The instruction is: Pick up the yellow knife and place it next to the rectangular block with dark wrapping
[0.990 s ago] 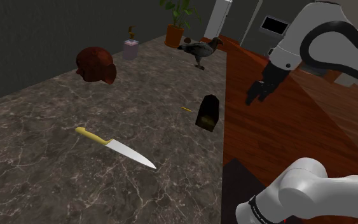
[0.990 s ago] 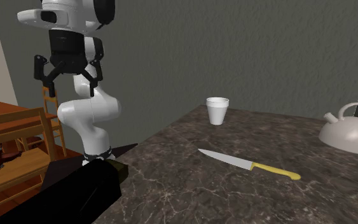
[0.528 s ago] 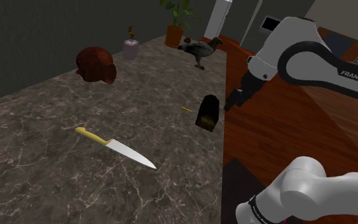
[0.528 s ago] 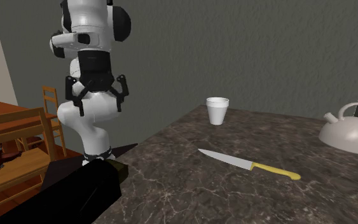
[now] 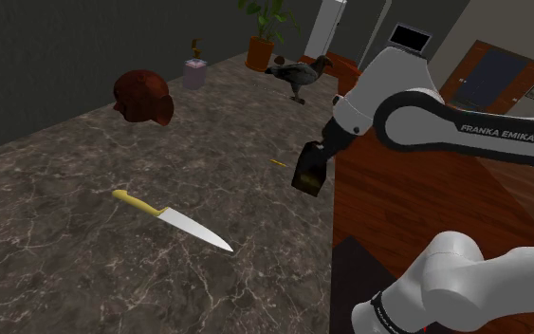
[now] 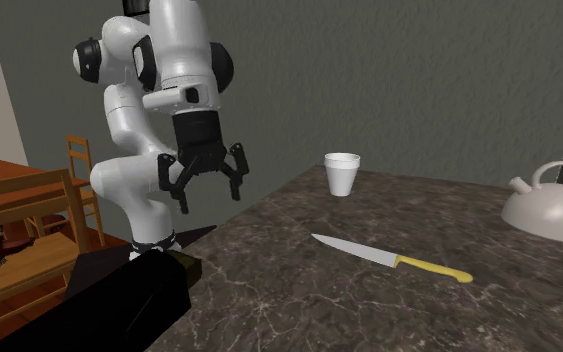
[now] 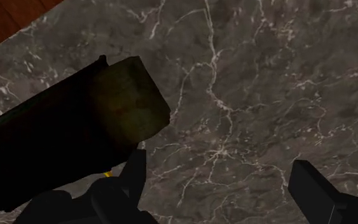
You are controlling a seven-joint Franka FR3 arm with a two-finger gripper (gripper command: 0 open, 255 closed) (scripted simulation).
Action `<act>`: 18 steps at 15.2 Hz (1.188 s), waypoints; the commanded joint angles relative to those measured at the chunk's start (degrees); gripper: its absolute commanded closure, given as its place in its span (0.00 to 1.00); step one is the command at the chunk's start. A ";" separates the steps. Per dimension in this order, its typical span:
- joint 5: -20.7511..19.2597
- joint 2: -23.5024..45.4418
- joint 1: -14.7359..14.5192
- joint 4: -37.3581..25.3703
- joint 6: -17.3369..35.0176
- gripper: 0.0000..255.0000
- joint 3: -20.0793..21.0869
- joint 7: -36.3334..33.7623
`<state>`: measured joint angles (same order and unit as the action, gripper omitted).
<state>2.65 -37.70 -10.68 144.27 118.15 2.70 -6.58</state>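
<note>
Knife: one piece, slim yellow handle, long pointed silver-grey blade. It lies flat on the bench. In the shoulder view the handle points to the upper left and the tip to the lower right. In the second exterior view the tip points toward the arm and the handle away from it. No marking can be read on the blade or handle.

Block: rectangular, dark wrapping with a dull olive-brown end face. It stands near the bench edge, well apart from the knife. A small yellow sliver lies just beside it.

Arm: white with dark joints. "FRANKA EMIKA" is printed in light capitals on the forearm.

Jaws: black, spread wide, pinching nothing. They hang above the bench edge close over the block. In the wrist view the block sits against one finger's side, outside the gap, and whether it touches cannot be told. Bare veined stone shows between the fingers.

Bench surface: dark marble with white veins.

Other stock, no readable writing on any:
- white cup, upright
- white kettle at the second exterior view's right
- reddish-brown rounded lump
- dark bird figure
- potted plant
- wooden chair behind the arm
</note>
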 commanded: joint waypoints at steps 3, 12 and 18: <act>2.21 4.94 -2.78 0.67 8.54 0.00 2.36 -0.34; 5.13 18.58 -7.76 -2.07 25.89 0.00 7.17 -0.03; 4.55 28.57 -10.03 -6.59 35.69 0.00 10.66 -0.61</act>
<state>7.56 -11.04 -20.38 138.90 152.29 12.68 -6.88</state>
